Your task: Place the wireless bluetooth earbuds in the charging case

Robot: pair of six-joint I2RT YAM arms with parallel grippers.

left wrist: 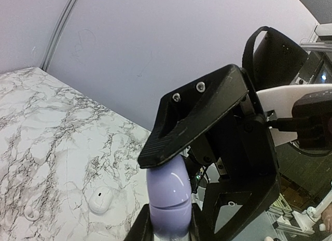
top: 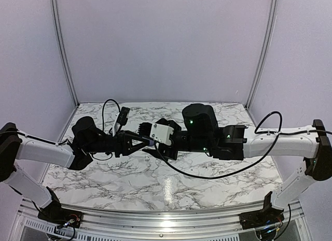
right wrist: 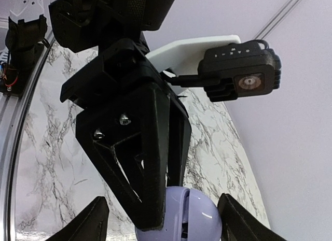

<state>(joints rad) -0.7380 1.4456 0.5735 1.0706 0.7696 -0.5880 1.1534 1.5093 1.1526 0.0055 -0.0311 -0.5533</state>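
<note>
Now my left gripper [left wrist: 168, 228] clamped on closed lilac rounded case [left wrist: 168, 192]; right gripper [right wrist: 165, 219] fingers apart; white oval case [left wrist: 100, 199] on marble worktop [left wrist: 52, 122].

The left arm [top: 46, 150] and the right arm [top: 282, 140] reach in from both sides over the marble table [top: 155, 186], the left gripper [top: 141, 142] and the right gripper [top: 162, 143] meeting close together above its middle, beside a white block [top: 161, 132], with a black cable [top: 207, 174] looping under the right arm
</note>
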